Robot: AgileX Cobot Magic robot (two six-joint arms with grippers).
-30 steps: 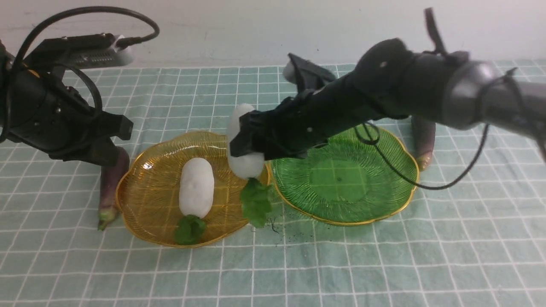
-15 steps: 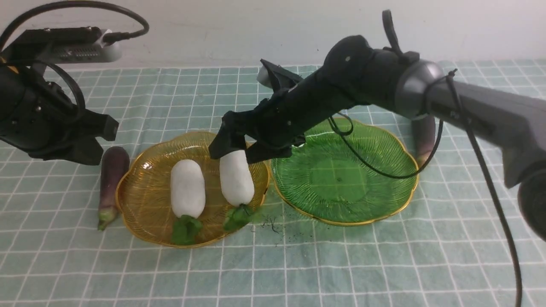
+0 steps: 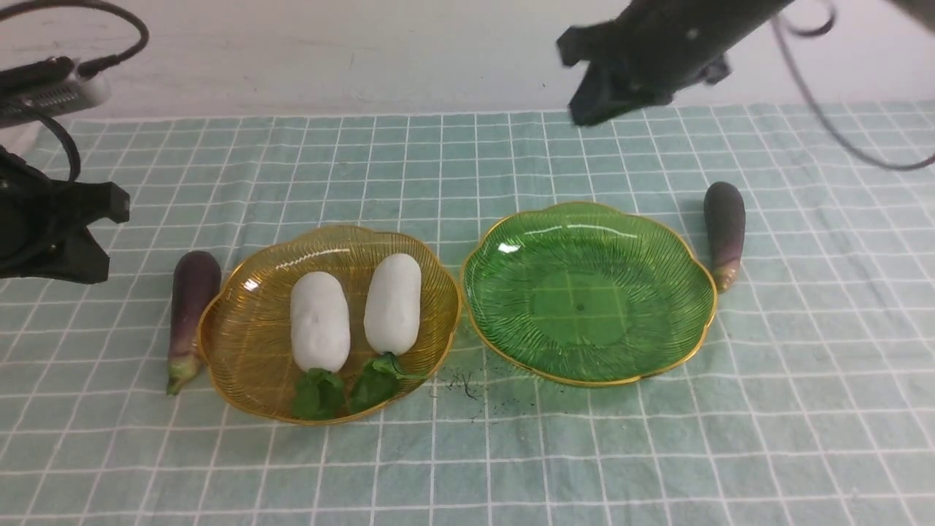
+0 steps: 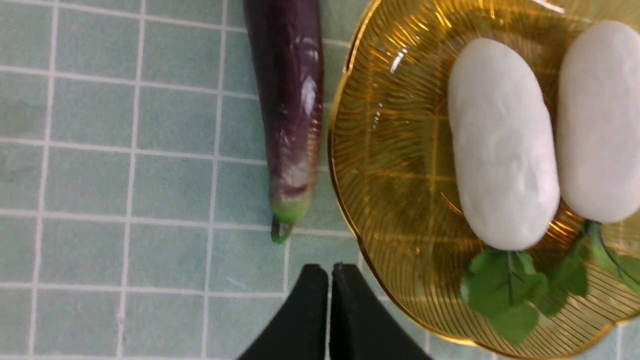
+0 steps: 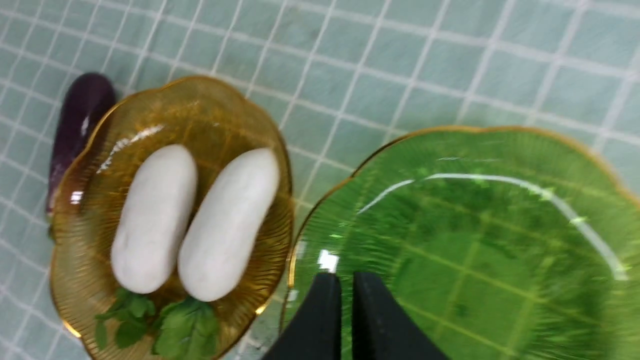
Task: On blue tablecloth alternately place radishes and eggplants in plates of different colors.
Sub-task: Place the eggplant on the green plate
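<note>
Two white radishes (image 3: 319, 321) (image 3: 393, 303) lie side by side in the amber plate (image 3: 241, 343), green sprigs toward the front. The green plate (image 3: 584, 292) beside it holds nothing. One purple eggplant (image 3: 193, 307) lies on the blue tablecloth (image 3: 467, 453) against the amber plate's left rim. The other eggplant (image 3: 724, 223) lies right of the green plate. My left gripper (image 4: 330, 272) is shut and empty, hovering just off the left eggplant's (image 4: 290, 110) stem end. My right gripper (image 5: 346, 280) is shut and empty, raised high over the back of the green plate (image 5: 475, 240).
A pale wall runs along the back of the table. Small dark specks lie on the cloth (image 3: 467, 383) in front of the gap between the plates. A cable loops off the left arm (image 3: 44, 219) at the far left edge.
My right gripper let go of the second radish in the amber plate, then rose toward the back right and shut. My left arm drew back to the left.
</note>
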